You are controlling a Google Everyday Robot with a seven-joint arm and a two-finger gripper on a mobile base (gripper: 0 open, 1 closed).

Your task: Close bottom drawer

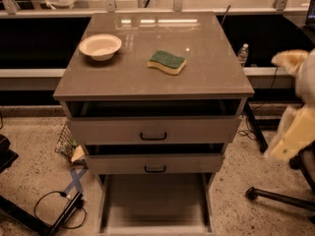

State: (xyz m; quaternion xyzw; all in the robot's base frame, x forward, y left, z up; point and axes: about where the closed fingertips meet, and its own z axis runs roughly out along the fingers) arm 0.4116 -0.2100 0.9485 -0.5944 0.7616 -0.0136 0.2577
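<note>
The bottom drawer is the lowest of three grey-beige drawers and is pulled far out as a long shallow tray. Its slim front lies at the picture's lower edge, and its handle is not in view. The two taller drawers above it, each with a black bar handle, stand slightly open. My gripper shows as a blurred pale shape at the right edge. It is higher than the cabinet top, well right of the cabinet and touching nothing.
On the cabinet top are a white bowl and a green-yellow sponge. A chair base is on the floor at right. Cables and blue tape lie at left. A water bottle stands behind.
</note>
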